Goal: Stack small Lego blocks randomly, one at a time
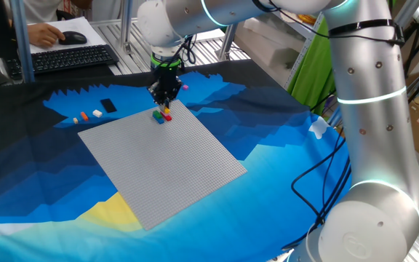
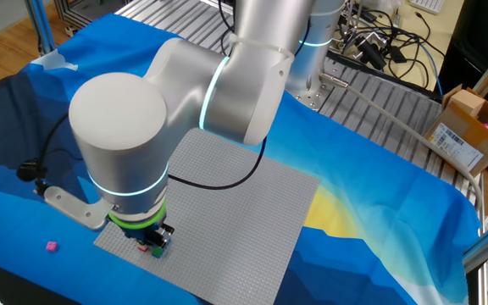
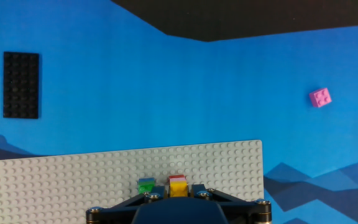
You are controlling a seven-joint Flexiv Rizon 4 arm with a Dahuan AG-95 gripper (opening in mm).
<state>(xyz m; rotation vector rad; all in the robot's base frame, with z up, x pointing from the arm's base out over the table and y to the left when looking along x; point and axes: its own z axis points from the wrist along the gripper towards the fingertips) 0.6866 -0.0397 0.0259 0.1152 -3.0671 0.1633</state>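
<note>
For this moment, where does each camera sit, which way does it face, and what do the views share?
One fixed view: beside the arm, facing a keyboard desk across the grey baseplate; arm and gripper show.
The other fixed view: high on the opposite side, looking back at the arm's base; the forearm hides most of the gripper.
Hand view: looks down past the fingers onto the block cluster.
All share the baseplate and pink brick.

Small Lego blocks (image 1: 162, 114) on baseplate (image 1: 167, 160) far corner; others (image 1: 87, 115) on cloth (image 1: 282, 138), well left.
</note>
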